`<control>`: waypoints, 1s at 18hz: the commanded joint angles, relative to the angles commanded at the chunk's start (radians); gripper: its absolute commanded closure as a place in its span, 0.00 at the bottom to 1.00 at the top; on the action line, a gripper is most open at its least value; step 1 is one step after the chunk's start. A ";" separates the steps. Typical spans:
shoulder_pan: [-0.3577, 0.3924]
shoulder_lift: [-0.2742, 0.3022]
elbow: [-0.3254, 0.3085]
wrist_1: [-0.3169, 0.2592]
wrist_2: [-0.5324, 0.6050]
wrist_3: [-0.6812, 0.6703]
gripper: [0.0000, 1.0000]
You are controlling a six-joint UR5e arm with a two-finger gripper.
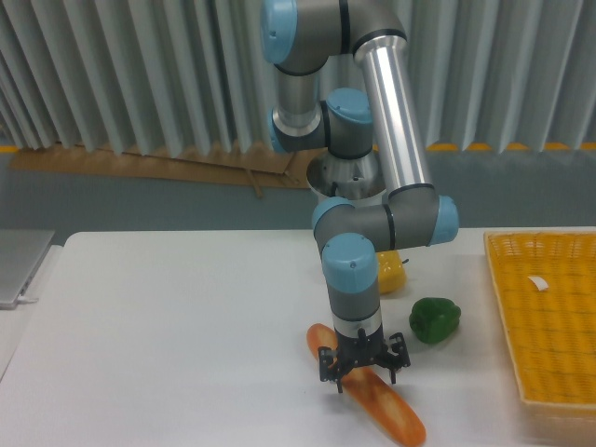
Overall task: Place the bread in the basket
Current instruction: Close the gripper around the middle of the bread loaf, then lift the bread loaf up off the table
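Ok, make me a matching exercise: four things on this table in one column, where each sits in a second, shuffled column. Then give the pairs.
Things:
1. bread
2. green pepper
3. yellow pepper
4. basket

Places:
A. at the table's right edge, a white tag inside
B. partly hidden behind the arm's blue joint
C. lying flat at the near edge, under the pincer
D. between the arm and the basket, out in the open

Pairs: 1-C, 2-D, 3-B, 4-A
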 joint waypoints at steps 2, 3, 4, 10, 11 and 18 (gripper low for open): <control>0.000 -0.002 0.002 0.000 0.000 0.002 0.36; 0.000 0.000 0.000 -0.002 0.000 0.003 0.41; 0.002 0.000 0.000 -0.002 -0.002 0.005 0.45; 0.003 0.002 -0.002 -0.002 -0.003 0.018 0.55; 0.006 0.003 -0.002 -0.003 -0.005 0.023 0.55; 0.014 0.058 -0.009 -0.009 -0.064 0.124 0.55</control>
